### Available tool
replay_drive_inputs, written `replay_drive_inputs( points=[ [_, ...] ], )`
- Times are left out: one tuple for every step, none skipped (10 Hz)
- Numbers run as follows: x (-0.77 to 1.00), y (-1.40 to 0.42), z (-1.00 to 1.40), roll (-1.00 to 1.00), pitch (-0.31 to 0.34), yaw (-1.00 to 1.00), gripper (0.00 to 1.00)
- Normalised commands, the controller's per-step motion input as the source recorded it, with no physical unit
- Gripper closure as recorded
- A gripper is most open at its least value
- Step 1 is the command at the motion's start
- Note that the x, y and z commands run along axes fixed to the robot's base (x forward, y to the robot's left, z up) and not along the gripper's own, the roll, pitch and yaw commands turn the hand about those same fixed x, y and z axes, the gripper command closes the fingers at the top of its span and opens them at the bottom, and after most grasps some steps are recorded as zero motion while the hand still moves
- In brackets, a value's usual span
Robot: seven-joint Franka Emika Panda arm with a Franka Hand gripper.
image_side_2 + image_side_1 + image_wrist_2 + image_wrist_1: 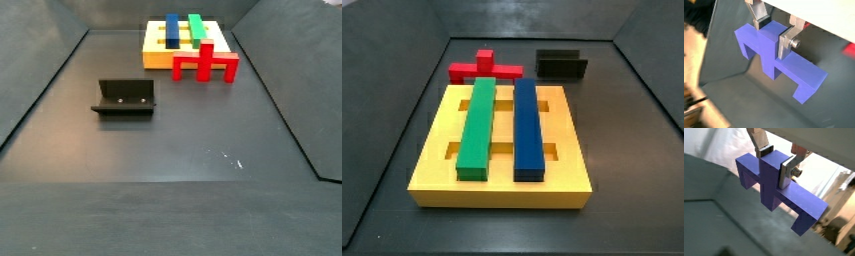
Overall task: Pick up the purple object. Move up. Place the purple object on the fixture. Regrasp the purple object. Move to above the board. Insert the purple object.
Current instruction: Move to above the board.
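In both wrist views my gripper (775,164) (774,35) is shut on the central stub of the purple object (771,185) (767,52). The object hangs well above the dark floor, with its wide bar and end legs sticking out on both sides. Neither the gripper nor the purple object shows in either side view. The black fixture (563,65) (124,97) stands empty on the floor. The yellow board (436,150) (155,58) carries a long green bar (477,125) (197,27) and a long blue bar (527,125) (173,30).
A red cross-shaped block (484,68) (206,62) lies on the floor against the board's end, beside the fixture. Dark sloping walls enclose the floor on all sides.
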Motion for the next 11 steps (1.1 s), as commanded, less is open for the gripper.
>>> replay_drive_inputs(
  points=[
    [-1.14,-1.4,0.28,-1.0,0.092,0.07,1.0],
    [-1.15,-1.4,0.26,-1.0,0.091,0.07,1.0],
    [-1.13,-1.4,0.27,-1.0,0.082,0.08,1.0],
    [-1.14,-1.4,0.25,-1.0,0.079,0.09,1.0],
    [-0.57,-0.63,0.11,-1.0,0.06,0.09,1.0],
    [-0.22,-0.19,0.02,-1.0,0.05,0.1,1.0],
    [-0.09,-0.04,0.01,-1.0,0.042,0.09,1.0],
    [-0.08,-0.02,0.01,-1.0,0.016,0.09,1.0],
    [-0.08,0.0,0.0,-1.0,-0.01,0.08,1.0],
    [-0.06,0.03,0.0,-0.69,-0.041,0.04,1.0],
    [-0.06,0.03,0.0,-0.54,-0.048,0.03,1.0]
  ],
)
